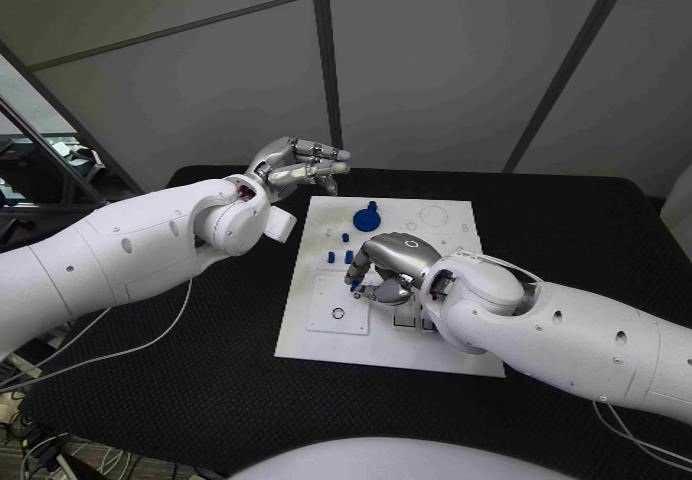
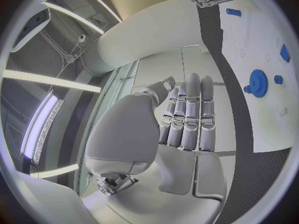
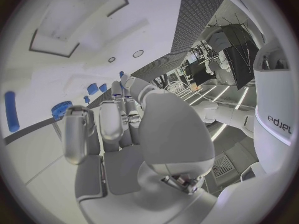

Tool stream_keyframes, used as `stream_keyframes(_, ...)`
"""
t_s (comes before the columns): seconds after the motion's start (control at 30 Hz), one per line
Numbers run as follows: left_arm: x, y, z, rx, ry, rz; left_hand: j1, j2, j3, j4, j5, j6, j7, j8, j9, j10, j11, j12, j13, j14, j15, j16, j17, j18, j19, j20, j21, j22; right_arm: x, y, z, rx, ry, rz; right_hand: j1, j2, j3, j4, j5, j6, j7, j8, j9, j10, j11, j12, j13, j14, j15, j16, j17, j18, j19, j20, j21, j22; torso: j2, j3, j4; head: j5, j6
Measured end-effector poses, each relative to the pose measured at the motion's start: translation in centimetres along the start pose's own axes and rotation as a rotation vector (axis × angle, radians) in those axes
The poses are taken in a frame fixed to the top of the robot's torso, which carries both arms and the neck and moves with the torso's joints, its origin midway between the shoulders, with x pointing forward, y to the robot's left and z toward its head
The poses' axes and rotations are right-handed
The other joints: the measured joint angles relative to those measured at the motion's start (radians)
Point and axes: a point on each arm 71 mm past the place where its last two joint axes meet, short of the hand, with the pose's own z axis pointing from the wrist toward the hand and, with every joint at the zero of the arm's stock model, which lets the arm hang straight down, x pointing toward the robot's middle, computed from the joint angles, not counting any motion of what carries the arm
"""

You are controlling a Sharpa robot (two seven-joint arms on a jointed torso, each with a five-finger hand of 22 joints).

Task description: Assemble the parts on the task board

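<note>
Task board [image 1: 433,350]: no legible print; right robot hand [image 1: 387,262] over it.

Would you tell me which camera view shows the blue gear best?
The left wrist view: the blue gear lies unobstructed on the task board. The head view shows it small; the right wrist view shows it partly behind a finger.

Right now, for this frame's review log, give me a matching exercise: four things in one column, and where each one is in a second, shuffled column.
Things
1. left hand
2. right hand
3. blue gear
4. board

Places
A. flat on the black table
B. on the board's far part
C. raised past the board's far left corner
D. over the board's middle, at small blue parts

Pairs: 1-C, 2-D, 3-B, 4-A
</note>
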Motion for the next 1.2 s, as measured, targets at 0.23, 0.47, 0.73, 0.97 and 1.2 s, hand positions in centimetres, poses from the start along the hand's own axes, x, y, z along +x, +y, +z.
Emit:
stream_keyframes(0.23,0.0,0.0,0.0,-0.001,0.002,-0.001,0.0,0.0,0.0,0.0,0.0,0.0,0.0,0.0,0.0,0.0,0.0,0.0,0.0,0.0,0.0,0.0,0.0,0.0,0.0,0.0,0.0,0.0,0.5,-0.5,0.1,0.017,0.022,-0.022,-0.001,-0.001,0.003,-0.003,0.0,-0.001,-0.001,-0.001,0.0,0.0,0.0,0.0,0.0,0.0,0.0,0.0,0.0,0.0,0.0,0.0,0.0,0.0,0.0,0.0007,-0.0006,0.008,-0.008)
stream_keyframes(0.47,0.1,0.0,0.0,-0.002,0.003,-0.001,0.0,0.0,0.0,0.0,0.0,0.0,0.0,0.0,0.0,0.0,0.0,0.0,0.0,0.0,0.0,-0.005,-0.001,0.0,0.0,0.0,0.0,-0.001,0.9,-0.5,0.2,0.021,0.044,-0.035,-0.011,0.0,0.003,-0.003,0.0,-0.001,-0.001,-0.003,0.001,0.0,0.0,0.0,-0.002,0.0,0.0,0.0,0.0,0.0,0.0,0.0,0.0,0.0,0.0,0.0007,-0.0007,0.012,-0.015)
stream_keyframes(0.73,0.0,0.0,0.0,-0.003,0.004,-0.001,0.0,0.0,0.0,0.0,0.0,0.0,0.0,0.0,0.0,0.0,0.0,0.0,0.0,0.0,0.0,-0.005,-0.001,0.0,0.0,0.0,0.0,-0.001,1.1,-0.6,0.3,0.028,0.053,-0.048,-0.011,0.0,0.003,-0.003,0.0,-0.003,0.0,-0.004,0.001,0.0,0.0,0.0,-0.003,0.0,0.0,0.0,0.0,0.0,0.0,0.0,0.0,0.0,-0.001,0.0007,-0.0007,0.015,-0.017)
stream_keyframes(0.97,0.0,0.0,0.0,-0.004,0.005,-0.002,0.0,0.0,0.0,0.0,0.0,0.0,0.0,0.0,0.0,0.0,0.0,0.0,0.0,0.0,0.0,-0.005,-0.001,0.0,0.0,0.0,-0.005,-0.002,1.3,-0.6,0.4,0.033,0.055,-0.059,-0.01,0.0,0.003,-0.003,-0.001,-0.004,-0.001,-0.007,0.001,0.0,0.0,0.0,-0.004,0.0,0.0,0.0,0.0,0.0,0.0,0.0,0.0,0.0,-0.001,0.0007,-0.0007,0.017,-0.018)
stream_keyframes(1.2,0.0,0.0,0.0,-0.005,0.008,-0.003,0.0,0.0,0.0,0.0,0.0,0.0,0.0,0.0,0.0,0.0,0.0,0.0,0.0,0.0,0.0,-0.005,-0.002,0.0,0.0,0.0,-0.006,-0.002,1.4,-0.4,0.5,0.031,0.059,-0.069,-0.01,0.0,0.005,-0.005,-0.001,-0.005,-0.001,-0.007,0.0,0.0,0.0,0.0,-0.004,0.0,0.0,0.004,0.0,0.0,0.0,0.0,0.0,0.0,-0.001,0.0007,-0.0007,0.017,-0.019)
